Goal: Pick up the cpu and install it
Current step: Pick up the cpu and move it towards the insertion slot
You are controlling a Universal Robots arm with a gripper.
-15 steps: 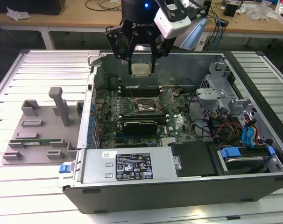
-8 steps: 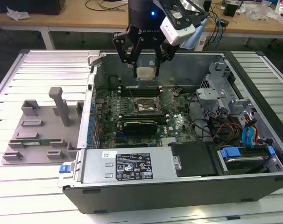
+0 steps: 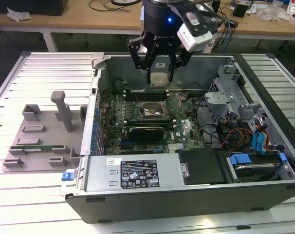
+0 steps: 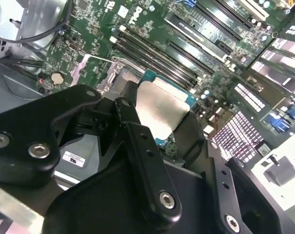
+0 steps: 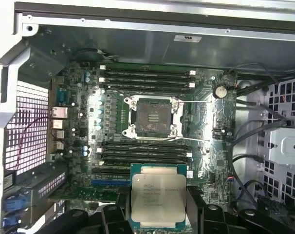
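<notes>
Gripping cpu [image 5: 158, 197] by opposite edges in claw [image 3: 158, 81], over case's [image 3: 186, 204] far side; likely light, stiff, slick-topped, fragile underneath.

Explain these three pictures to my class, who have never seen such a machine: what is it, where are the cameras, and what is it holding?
This is a robot arm whose gripper works like a clamp. The exterior view looks from off the arm at an opened computer case on a slatted table, with a grey tray on that view's left. Both wrist views come from cameras riding on the arm. The gripper holds the cpu, a flat silver chip, above the motherboard, whose socket stands open.
</notes>
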